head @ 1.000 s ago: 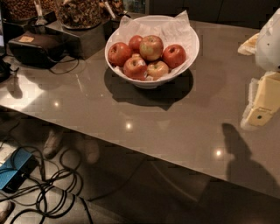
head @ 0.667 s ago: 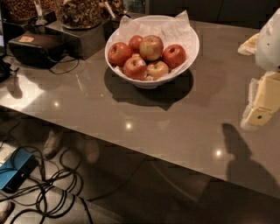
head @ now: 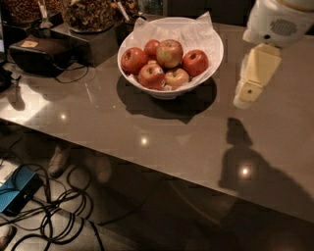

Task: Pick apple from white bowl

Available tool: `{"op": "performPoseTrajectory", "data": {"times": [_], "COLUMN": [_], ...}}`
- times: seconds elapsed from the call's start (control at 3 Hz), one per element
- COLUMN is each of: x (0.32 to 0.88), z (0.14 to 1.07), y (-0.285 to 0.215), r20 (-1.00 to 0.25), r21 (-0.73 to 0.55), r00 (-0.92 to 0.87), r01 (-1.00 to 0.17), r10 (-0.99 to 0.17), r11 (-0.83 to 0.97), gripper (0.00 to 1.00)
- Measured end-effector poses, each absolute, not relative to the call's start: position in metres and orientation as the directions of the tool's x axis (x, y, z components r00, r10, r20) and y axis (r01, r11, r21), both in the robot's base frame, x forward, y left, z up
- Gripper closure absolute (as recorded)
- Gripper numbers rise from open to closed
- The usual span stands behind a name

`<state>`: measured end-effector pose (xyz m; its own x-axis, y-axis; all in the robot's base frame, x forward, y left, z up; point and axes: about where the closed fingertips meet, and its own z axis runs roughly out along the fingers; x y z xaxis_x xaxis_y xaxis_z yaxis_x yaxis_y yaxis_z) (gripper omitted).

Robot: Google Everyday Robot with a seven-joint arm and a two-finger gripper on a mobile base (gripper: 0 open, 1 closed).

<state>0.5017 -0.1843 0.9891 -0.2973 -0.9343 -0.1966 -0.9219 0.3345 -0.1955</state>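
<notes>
The white bowl [head: 211, 39], lined with crinkled white paper, stands on the grey table at the upper middle. The apple [head: 170, 53], mottled red with yellow-green patches, lies on top of the pile in it. Deep red apples [head: 133, 60] and a smaller yellowish apple [head: 176, 77] lie around it. My gripper [head: 244, 98] hangs at the upper right, just to the right of the bowl and above the table, apart from the apple. Its cream finger points down and left.
A black device [head: 37, 54] with a cable lies at the back left. Containers of nuts [head: 91, 14] stand at the back, left of the bowl. The table's front edge [head: 147, 169] runs diagonally. Cables [head: 54, 215] and a blue object [head: 14, 193] lie on the floor below.
My gripper has moved left and a little up, from the right edge of the view to just beside the bowl. The bowl and apples have not moved.
</notes>
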Motion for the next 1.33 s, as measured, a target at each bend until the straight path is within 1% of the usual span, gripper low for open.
{"op": "performPoseTrajectory", "data": {"times": [0.33,0.67,1.0,1.33], "x": [0.53,0.536,0.554,0.586], "z": [0.998,1.001,0.998,1.0], "y": [-0.151,-0.144,-0.135,-0.116], "r20": [-0.178,-0.197,-0.265,-0.305], "r21": [-0.225,-0.248,-0.205,-0.173], "r00": [-0.25,-0.238,-0.249,-0.257], "r01": [-0.931,-0.927,-0.929,-0.932], "r10": [-0.952,-0.951,-0.931,-0.917], "r11": [0.287,0.283,0.307,0.318], "gripper": [0.0,0.0,0.0,0.0]}}
